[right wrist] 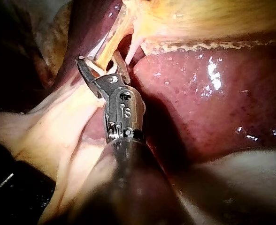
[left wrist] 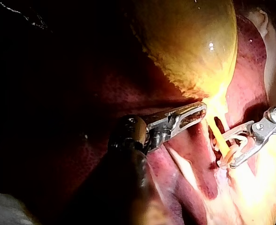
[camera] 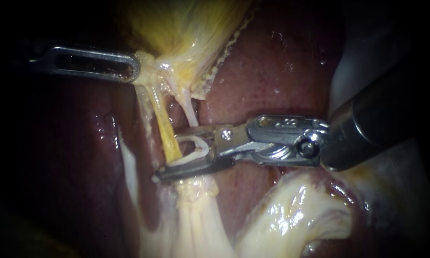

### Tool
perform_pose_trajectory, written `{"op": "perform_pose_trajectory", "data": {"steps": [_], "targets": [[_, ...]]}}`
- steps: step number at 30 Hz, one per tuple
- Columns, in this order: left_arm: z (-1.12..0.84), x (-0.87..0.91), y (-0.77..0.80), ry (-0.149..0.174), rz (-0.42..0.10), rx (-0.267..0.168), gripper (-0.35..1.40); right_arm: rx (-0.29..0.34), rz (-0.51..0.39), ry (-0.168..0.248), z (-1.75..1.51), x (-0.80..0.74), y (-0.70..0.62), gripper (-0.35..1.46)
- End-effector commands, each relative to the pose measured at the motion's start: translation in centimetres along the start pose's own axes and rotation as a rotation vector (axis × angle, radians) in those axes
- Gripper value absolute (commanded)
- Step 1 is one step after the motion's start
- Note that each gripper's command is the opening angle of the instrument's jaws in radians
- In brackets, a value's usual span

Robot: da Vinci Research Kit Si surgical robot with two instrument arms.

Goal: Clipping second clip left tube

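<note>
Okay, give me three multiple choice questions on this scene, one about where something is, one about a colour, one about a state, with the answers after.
1. Where do the left instrument's jaws sit?
A) on the gallbladder's lower end
B) in the air, touching nothing
C) on the liver's far edge

2. What colour is the left tube?
A) blue
B) yellow
C) black

3. How do the right instrument's jaws stand?
A) shut, holding nothing
B) out of view
C) open, astride the left tube

Answers:
1 A: the jaws grip the gallbladder where it narrows.
2 B: it shows yellow beside a whitish tube.
3 C: a gap shows, with the left tube and a white clip between the jaws.
</note>
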Motion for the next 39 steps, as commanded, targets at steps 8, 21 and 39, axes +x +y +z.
{"op": "perform_pose_trajectory", "data": {"steps": [8,21,39], "targets": [[0.00,0.00,0.00,0.000,0.000,0.000,-0.35,0.114,0.096,0.079,0.12,0.03,-0.18,0.49],[0.00,0.00,0.01,0.000,0.000,0.000,-0.35,0.218,0.143,0.110,0.17,0.10,-0.41,0.44],[0.00,0.00,0.01,0.000,0.000,0.000,-0.35,0.226,0.226,0.098,0.10,0.10,-0.36,-0.35]]}}
